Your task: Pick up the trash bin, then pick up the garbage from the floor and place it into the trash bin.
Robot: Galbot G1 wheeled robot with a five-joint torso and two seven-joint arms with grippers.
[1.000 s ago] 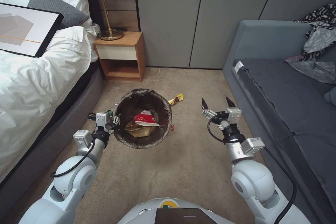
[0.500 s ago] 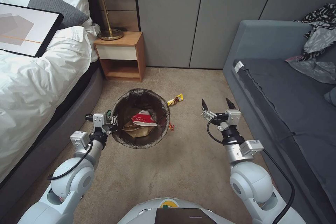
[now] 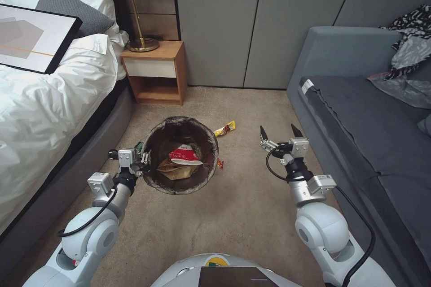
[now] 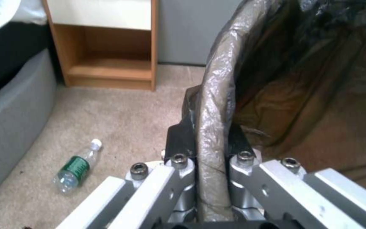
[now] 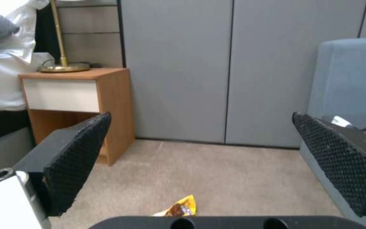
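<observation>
Left gripper (image 3: 144, 162) is clamped on the rim of the trash bin (image 3: 181, 154); in the left wrist view its two fingers (image 4: 179, 143) pinch the bag-lined rim from both sides, one inside, one outside. The bin hangs over the carpet (image 3: 242, 215) in front of the robot, left of centre, mouth up, with a tan paper bag (image 3: 178, 169) and a red-and-white packet (image 3: 184, 154) already inside.

Right gripper (image 3: 279, 133) is wide open and empty, hovering above the carpet to the right of the bin, near the sofa (image 3: 372, 143).

Step in hand, as I judge it: collect the next litter piece. A yellow wrapper (image 3: 225, 128) lies just beyond the bin on its right, and it sits low between the open fingers in the right wrist view (image 5: 179, 208), so it is the nearest target. To do it well: keep the bin level and the rim pinch firm, come down over the wrapper with the open right claw, close low on the flat foil. A small red scrap (image 3: 219, 164) lies at the bin's right edge. A clear bottle (image 4: 76, 167) lies on the carpet to the left, near the bed (image 3: 40, 94).

Floor is short beige carpet. A nightstand (image 3: 155, 71) with a lamp (image 3: 134, 13) stands far left against grey wall panels (image 3: 251, 18).
</observation>
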